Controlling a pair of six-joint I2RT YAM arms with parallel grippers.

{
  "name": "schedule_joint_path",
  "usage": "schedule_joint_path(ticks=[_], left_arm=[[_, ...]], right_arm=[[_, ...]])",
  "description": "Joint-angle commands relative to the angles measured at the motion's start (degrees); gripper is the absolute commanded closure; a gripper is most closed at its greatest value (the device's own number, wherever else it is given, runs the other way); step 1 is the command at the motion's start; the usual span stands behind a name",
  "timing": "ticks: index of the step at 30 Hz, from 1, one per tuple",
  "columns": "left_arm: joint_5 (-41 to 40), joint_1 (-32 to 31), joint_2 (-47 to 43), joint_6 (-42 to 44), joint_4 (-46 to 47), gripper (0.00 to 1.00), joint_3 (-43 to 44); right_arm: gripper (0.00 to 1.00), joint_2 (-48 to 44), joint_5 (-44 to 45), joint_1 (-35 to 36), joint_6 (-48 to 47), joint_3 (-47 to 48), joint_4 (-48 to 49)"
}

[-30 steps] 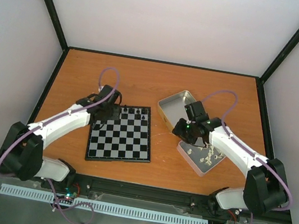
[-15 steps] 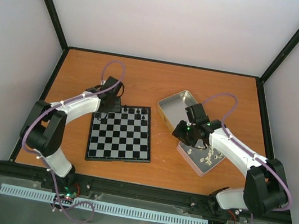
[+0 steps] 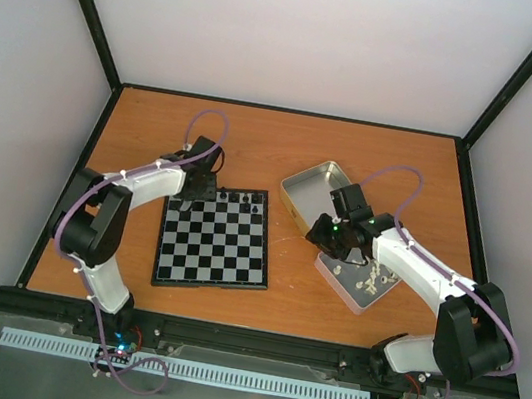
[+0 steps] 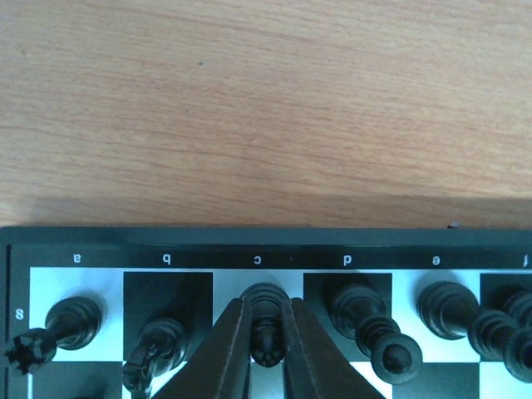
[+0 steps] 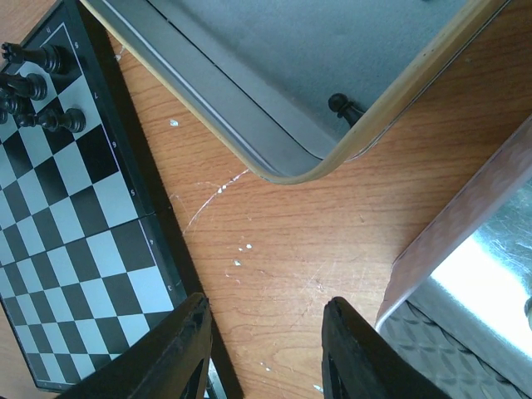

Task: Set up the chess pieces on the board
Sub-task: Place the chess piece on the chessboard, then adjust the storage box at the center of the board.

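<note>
One chessboard (image 3: 216,242) lies on the wooden table (image 3: 284,147), with two shallow metal tins to its right and two arms over the scene. The black chessmen (image 4: 357,307) stand mostly along the board's far edge. The left wrist view shows at least six of them, on the a to f files. Those at the right edge overlap, so the exact count is unclear.

The left gripper (image 4: 266,306) is at that far edge, its fingers (image 4: 229,349) pinched tight on a black piece (image 4: 266,332) standing on the c square of the last rank. The right gripper (image 5: 264,312) hangs over bare table between the board and the tins. Its fingers (image 5: 187,349) are partly apart and hold nothing.

The far tin (image 5: 274,162) holds a black pawn (image 5: 338,104) near its corner and at least one more dark piece. The near tin (image 3: 357,297) holds a loose heap of cream pieces (image 3: 368,271), too small to count.
</note>
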Motion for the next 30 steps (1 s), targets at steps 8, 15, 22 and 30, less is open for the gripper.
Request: schedule_joint_path(ticks=[8,15,22,30], left_arm=[[0.47,0.69,-2.66,1.54,-5.47,0.72,5.78],[0.15,0.69,-7.86,1.06,-8.43,0.72,6.63],[8.01,0.69,-26.75,3.13,-6.35,0.61,0.15],[15.82,0.69,-44.52,5.73,-3.92,0.55,-6.28]], right_arm=[[0.62,-2.95,0.74,-0.34,0.59,-0.20,0.39],[0.62,-4.06,2.99,-1.27,-3.09,1.87,-1.16],[0.61,-4.13,11.47,-4.08,-14.21,6.06,-4.40],[0.58,2.13,14.11,-4.30,-19.09,14.58,-3.34]])
